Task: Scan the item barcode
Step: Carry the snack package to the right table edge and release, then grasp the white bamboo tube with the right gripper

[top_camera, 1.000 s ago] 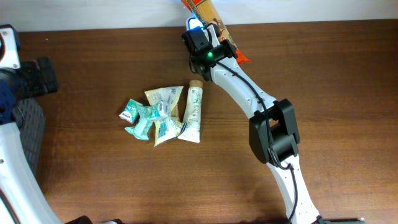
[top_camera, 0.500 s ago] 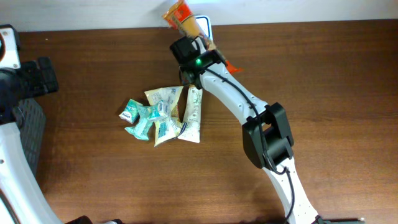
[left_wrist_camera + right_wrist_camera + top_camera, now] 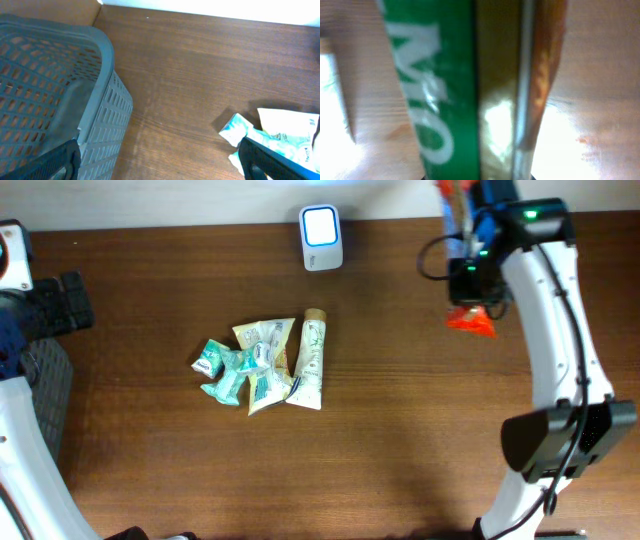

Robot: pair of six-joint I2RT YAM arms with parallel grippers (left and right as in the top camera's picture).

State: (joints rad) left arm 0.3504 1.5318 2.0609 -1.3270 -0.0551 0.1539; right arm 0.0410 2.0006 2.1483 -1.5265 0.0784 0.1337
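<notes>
We are clamping our right pincer on a glossy orange-and-green foil snack packet, likely gripping it so its barcode can face the small white scanner with a glowing screen, sitting well apart to the pincer's left. Blurred wrapper is filling the wrist view, hiding any barcode. Our left pincer is gaping wide beside a grey plastic mesh basket.

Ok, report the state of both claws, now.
Left claw: open, holding nothing.
Right claw: closed on the orange and green packet.
</notes>
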